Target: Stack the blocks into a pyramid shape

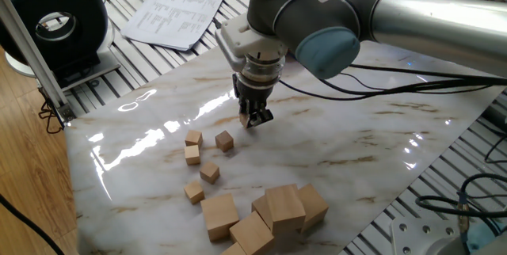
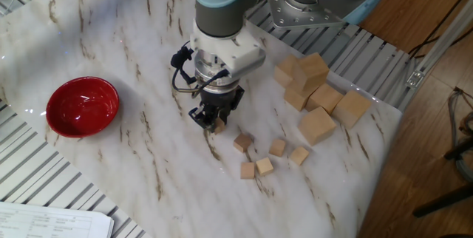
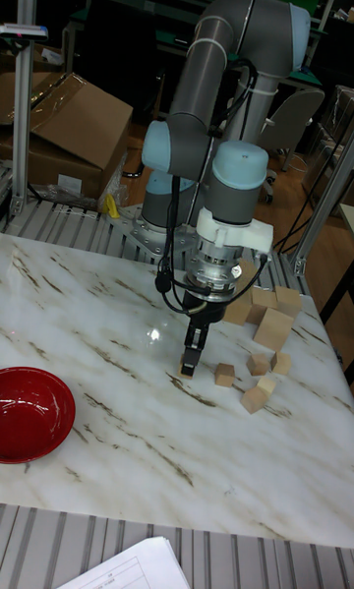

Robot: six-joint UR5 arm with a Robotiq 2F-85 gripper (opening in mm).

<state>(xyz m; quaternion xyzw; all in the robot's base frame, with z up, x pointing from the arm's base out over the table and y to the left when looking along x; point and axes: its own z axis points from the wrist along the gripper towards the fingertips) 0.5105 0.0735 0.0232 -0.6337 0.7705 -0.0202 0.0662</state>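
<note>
Reading my three feeds from left to right:

Held block: I see the gripper [image 1: 253, 118] pinching one small block [image 1: 245, 119] between its fingers, low over the marble table [image 1: 372, 140]; I cannot tell from any feed whether the cube touches the surface.

One fixed view: this feed alone shows me the black reel [image 1: 55, 21] at far left; it also shows the printed sheets [image 1: 176, 9] behind the arm. The five loose blocks [image 1: 207, 173] lie just left of and below the gripper, two of them touching: [image 1: 193, 138] and [image 1: 192, 154].

The other fixed view: only here and in the tall feed do I get the red bowl [image 2: 83, 106], well apart on the left of the gripper [image 2: 214, 122]. The held block [image 2: 219, 126] peeks out tan between the dark fingers. The loose blocks [image 2: 264, 166] sit to its right, and the pile of larger wooden cubes [image 2: 318, 126] beyond them near the table edge.

Tall fixed view: the gripper [image 3: 189, 358] hangs straight down with the held block [image 3: 186, 365] at its tip; the bowl [image 3: 31, 414] is at lower left, the loose blocks [image 3: 225, 375] right of the fingers.

In the way: nearest loose block [image 1: 224, 141] lies just beside the gripper; the large cubes [image 1: 285, 207] crowd the near edge.
</note>
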